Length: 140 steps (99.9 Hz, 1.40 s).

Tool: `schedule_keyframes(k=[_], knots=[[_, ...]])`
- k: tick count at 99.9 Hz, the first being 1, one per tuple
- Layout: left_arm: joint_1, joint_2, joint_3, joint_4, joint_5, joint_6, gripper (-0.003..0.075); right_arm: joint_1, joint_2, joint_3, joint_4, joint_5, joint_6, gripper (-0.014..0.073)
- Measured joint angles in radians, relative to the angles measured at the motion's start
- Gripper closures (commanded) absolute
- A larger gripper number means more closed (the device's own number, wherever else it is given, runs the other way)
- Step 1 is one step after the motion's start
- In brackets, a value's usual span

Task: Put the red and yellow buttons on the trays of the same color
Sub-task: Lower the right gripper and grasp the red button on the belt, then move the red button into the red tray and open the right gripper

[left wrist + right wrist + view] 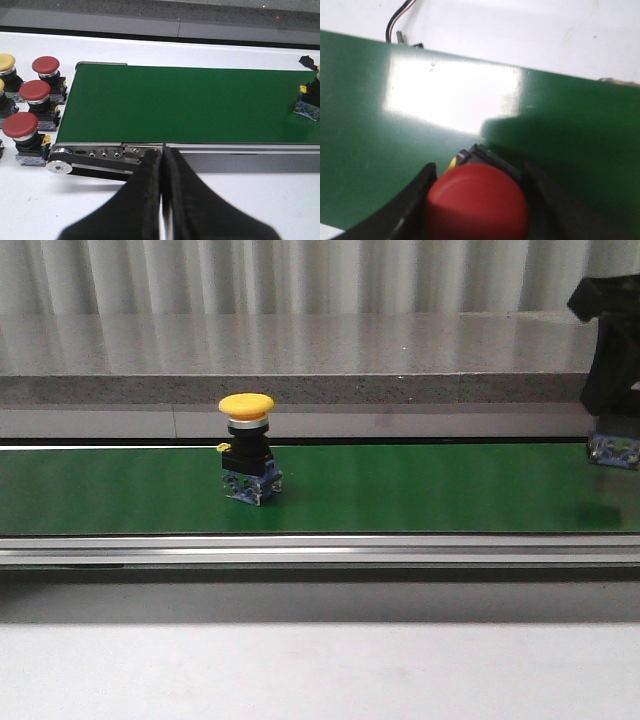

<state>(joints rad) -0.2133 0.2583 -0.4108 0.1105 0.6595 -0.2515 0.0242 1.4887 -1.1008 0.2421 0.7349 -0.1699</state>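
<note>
A yellow button [247, 450] with a black body and blue base stands upright on the green belt [420, 490]. Only part of it shows in the left wrist view [307, 103]. My right gripper [612, 420] at the far right is shut on a red button [476, 204]. It holds the button with its blue base [612, 451] slightly above the belt, with a shadow below it. My left gripper [161, 152] is shut and empty, in front of the belt's left end. No trays are in view.
Three red buttons [34, 91] and two yellow ones [5, 62] stand on the white table left of the belt's end. The belt's metal rail [320, 552] runs along the front. A grey ledge [300, 388] lies behind the belt.
</note>
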Motion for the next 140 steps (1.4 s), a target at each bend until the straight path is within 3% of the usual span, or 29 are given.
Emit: schedule_keyframes(k=[27, 55, 112, 124, 140], knots=[[0.0, 0.0, 0.0, 0.0, 0.0, 0.0, 0.074, -0.232, 0.028, -0.127, 0.0, 0.014, 0.0, 0.0494], [0.0, 0.0, 0.0, 0.0, 0.0, 0.0, 0.074, -0.454, 0.186, -0.241, -0.002, -0.004, 0.0, 0.0494], [0.0, 0.0, 0.0, 0.0, 0.0, 0.0, 0.074, -0.497, 0.47, -0.309, -0.002, -0.1, 0.016, 0.0483], [0.0, 0.0, 0.0, 0.0, 0.0, 0.0, 0.074, -0.501, 0.486, -0.309, -0.002, -0.101, 0.022, 0.0355], [0.0, 0.0, 0.0, 0.0, 0.0, 0.0, 0.074, -0.504, 0.486, -0.309, -0.002, -0.104, 0.025, 0.0014]])
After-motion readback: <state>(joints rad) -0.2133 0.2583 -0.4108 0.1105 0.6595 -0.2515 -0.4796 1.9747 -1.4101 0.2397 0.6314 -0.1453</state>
